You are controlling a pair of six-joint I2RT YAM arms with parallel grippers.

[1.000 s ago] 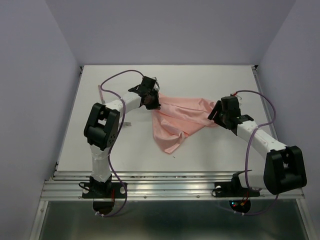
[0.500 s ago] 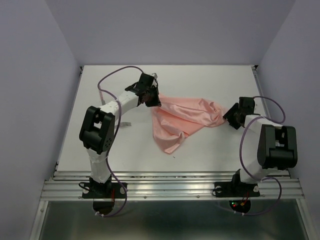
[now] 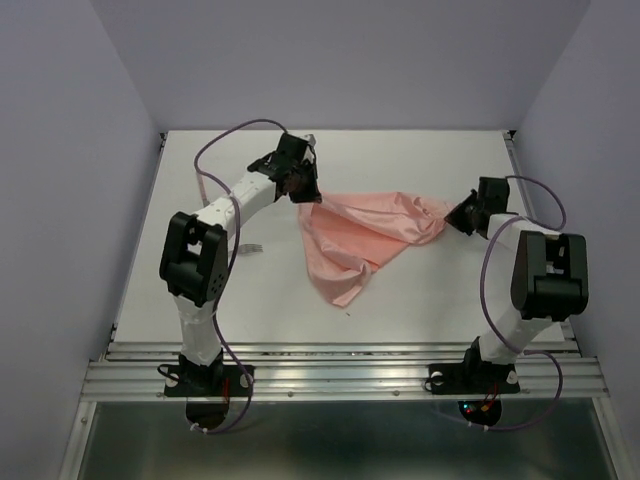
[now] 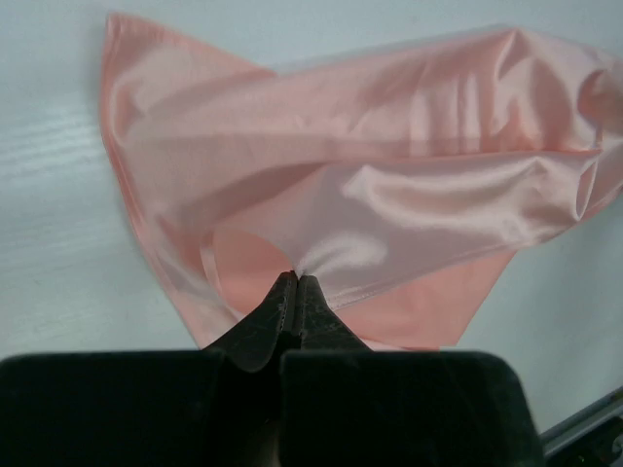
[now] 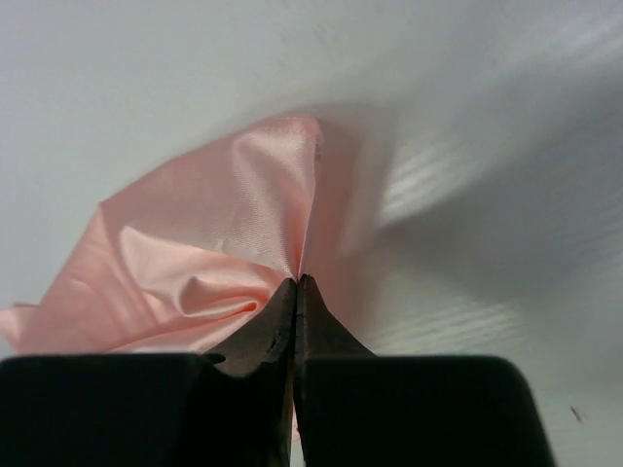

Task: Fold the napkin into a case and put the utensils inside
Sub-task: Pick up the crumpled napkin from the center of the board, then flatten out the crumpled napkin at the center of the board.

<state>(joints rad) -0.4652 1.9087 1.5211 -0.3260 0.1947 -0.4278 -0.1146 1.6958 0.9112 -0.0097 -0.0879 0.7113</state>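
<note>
Right tool (image 3: 455, 217) swung outward, now clenched on napkin (image 3: 360, 235) corner; left tool (image 3: 303, 193) clamps another corner.

The napkin (image 3: 365, 235) is a soft, shiny pink cloth, all wrinkly. It lies near the middle of the table (image 3: 420, 290) and is stretched from left to right. Its left corner is pulled up and its right corner is held low. One loose corner points toward the near edge. The utensils (image 3: 251, 247) are tiny thin things lying flat, left of the napkin and apart from it.
</note>
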